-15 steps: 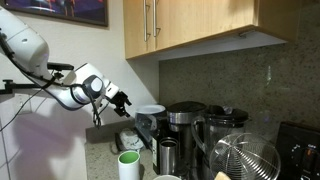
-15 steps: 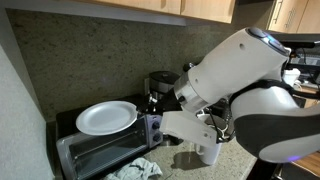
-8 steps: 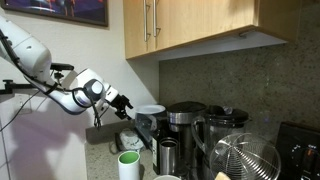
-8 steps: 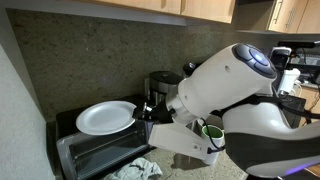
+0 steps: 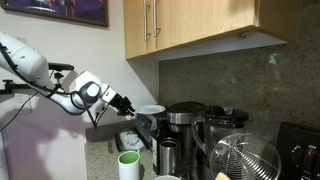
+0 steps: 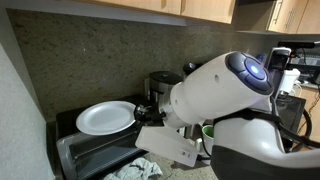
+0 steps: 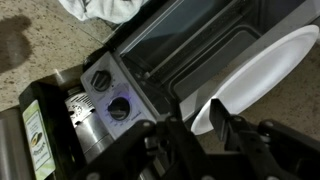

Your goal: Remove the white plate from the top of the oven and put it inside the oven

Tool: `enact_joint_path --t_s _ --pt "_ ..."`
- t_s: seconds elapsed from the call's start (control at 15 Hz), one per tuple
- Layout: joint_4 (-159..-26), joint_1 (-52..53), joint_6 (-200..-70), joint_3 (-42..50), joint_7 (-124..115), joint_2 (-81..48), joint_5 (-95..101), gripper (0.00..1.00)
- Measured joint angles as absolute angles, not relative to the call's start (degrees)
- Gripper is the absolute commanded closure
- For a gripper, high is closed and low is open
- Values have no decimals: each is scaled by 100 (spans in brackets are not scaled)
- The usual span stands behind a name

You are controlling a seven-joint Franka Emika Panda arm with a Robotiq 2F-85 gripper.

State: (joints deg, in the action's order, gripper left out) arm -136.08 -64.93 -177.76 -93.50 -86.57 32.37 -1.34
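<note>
Dim warm light, soft low-res ext. views, blurry dark fingers [image 7: 228, 128] in wrist view

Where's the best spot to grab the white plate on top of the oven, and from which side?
Probably pinch the rim of the white plate at the edge nearest the gripper, one finger over and one under, coming in sideways. It lies flat on the oven and is shallow, so only its thin rim offers a grip.

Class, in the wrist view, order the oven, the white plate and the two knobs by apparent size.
1. oven
2. white plate
3. two knobs, smallest; they look alike, so they are not ranked against each other.
</note>
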Motion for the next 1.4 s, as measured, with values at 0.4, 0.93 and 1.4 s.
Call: enact_joint_path --t_s 0.4,0.93,1.4 --pt "-13599 -6495 -17774 -9464 -8558 3624 -654 92" --pt "-13601 -6477 -17773 -9457 -8286 3676 -822 64" --pt "-13604 -6234 -17725 -9359 -7657 3589 -822 13"
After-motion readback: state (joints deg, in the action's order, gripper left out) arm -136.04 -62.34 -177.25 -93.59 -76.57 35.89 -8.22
